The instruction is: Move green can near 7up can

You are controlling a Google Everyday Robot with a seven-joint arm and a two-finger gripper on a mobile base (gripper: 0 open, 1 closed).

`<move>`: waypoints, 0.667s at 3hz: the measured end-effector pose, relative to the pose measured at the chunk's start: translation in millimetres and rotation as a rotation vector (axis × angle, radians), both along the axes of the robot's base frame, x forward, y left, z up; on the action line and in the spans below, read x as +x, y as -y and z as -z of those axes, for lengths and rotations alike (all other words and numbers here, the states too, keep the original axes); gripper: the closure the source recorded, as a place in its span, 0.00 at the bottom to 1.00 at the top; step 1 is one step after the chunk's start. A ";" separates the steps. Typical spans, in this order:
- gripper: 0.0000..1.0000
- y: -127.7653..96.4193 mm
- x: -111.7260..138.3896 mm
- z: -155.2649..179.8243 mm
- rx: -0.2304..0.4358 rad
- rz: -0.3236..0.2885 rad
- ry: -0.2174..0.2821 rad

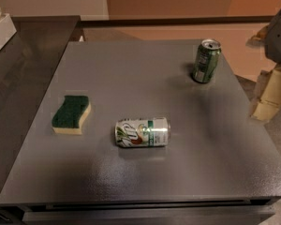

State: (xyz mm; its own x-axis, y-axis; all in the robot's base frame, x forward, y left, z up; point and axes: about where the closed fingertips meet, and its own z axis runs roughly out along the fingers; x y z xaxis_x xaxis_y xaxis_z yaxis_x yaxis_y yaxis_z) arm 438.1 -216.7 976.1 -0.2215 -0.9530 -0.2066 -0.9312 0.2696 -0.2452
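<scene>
The tool [268,97] is at the right edge of the view, just past the right side of the table [131,78]. Only part of it shows. It looks pale and blocky, with a dark gray part above it. I cannot tell how far open the tool is. It is not touching either can.

The green can [206,61] is the thing closest to the tool. It sits to the left of the tool and a little farther back, near the far right corner of the table. It stands straight up. Its long way goes up and down, and its shiny silver top faces up. Its bottom rests flat on the table. There is a gap between this can and the tool.

The 7up can [142,132] is farther left of the tool and closer to the front of the table. It lies on its side. Its long way goes left to right, so one end points toward the tool's side of the table. I cannot tell which end is the top. The two cans are well apart.

A sponge [71,115] lies flat on the table, farthest from the tool, left of the 7up can. It is green on top and yellow below.
</scene>
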 end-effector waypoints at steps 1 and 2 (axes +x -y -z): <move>0.00 0.0 0.0 0.0 0.000 0.000 0.000; 0.00 5.5 21.5 4.1 0.019 0.047 0.028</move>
State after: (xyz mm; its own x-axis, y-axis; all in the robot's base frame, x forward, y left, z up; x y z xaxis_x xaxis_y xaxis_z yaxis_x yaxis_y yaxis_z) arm 459.6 -222.2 972.0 -0.2600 -0.9374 -0.2315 -0.9101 0.3180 -0.2657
